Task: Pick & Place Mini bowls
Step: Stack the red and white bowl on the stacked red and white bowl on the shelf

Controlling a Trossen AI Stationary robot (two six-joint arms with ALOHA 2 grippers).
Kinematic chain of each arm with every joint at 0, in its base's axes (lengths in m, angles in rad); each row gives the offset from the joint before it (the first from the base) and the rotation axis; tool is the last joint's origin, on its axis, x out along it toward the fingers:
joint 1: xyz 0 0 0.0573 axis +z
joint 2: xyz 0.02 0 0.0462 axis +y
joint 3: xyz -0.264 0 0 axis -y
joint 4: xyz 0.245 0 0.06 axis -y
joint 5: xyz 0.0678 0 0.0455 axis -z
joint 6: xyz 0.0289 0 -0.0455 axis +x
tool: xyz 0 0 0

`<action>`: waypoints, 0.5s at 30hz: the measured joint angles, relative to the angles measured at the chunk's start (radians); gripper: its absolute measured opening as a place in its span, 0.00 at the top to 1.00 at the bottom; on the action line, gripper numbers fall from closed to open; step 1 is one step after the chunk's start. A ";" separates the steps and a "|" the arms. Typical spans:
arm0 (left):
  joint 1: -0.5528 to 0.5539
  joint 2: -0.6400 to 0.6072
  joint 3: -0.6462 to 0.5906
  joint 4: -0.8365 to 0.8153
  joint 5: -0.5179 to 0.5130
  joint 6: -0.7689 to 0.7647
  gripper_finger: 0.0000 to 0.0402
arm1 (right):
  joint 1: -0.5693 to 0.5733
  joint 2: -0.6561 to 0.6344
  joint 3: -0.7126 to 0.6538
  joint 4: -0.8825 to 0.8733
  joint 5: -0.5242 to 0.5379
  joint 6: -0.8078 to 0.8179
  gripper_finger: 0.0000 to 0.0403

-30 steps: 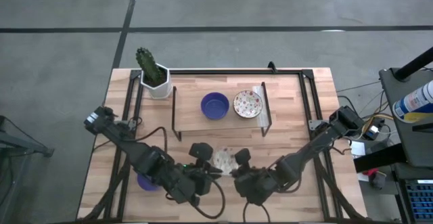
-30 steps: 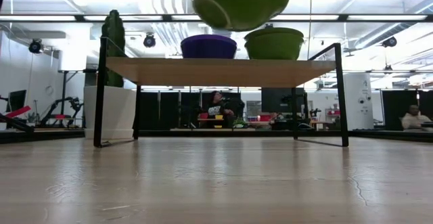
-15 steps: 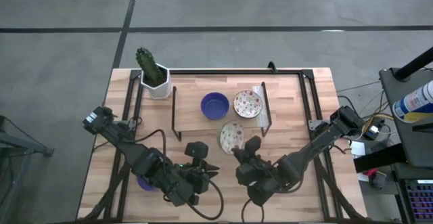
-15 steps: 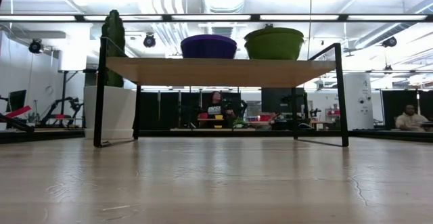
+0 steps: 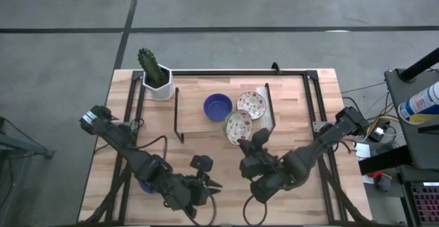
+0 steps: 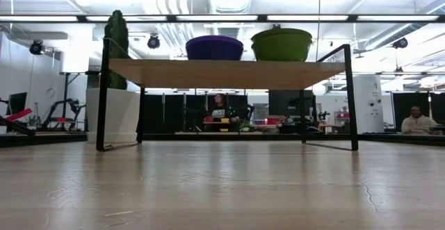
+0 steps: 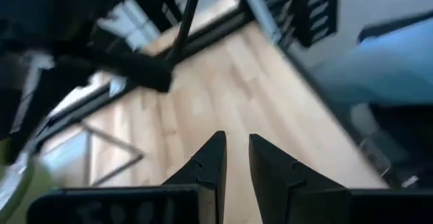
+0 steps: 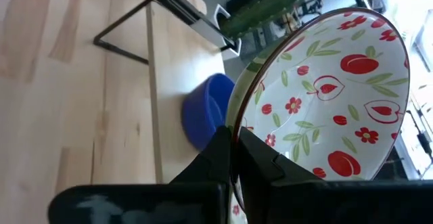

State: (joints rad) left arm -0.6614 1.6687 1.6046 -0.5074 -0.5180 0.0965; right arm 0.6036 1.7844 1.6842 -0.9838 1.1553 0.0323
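Held floral mini bowl (image 5: 239, 127): carried up the table from the near edge, now overlapping the front edge of the raised shelf (image 5: 192, 121). Right gripper (image 5: 252, 142) is pinching its rim. Blue mini bowl (image 5: 217, 106) and second floral mini bowl (image 5: 251, 104) are sitting on the shelf. Left gripper (image 5: 208, 184) is hanging nearly closed and empty over bare table (image 5: 302, 103) near the front. Third blue bowl (image 5: 144, 186) is lying under the left arm.

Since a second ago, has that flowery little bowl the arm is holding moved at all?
Yes. The patterned bowl in the right gripper has travelled toward the shelf, now beside the blue bowl.
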 joint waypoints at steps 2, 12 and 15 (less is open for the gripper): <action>-0.002 -0.041 -0.086 0.120 0.036 0.016 0.85 | -0.006 0.000 0.024 -0.046 -0.001 0.024 0.98; -0.003 -0.284 -0.548 0.635 0.098 0.029 0.85 | -0.053 -0.001 0.160 -0.201 -0.116 0.047 0.98; -0.004 -0.340 -0.668 0.768 0.099 0.025 0.85 | -0.077 -0.001 0.207 -0.239 -0.174 0.052 0.98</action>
State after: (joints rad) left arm -0.6655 1.3286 0.9367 0.2606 -0.4185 0.1215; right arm 0.5268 1.7832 1.8916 -1.2225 0.9811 0.0845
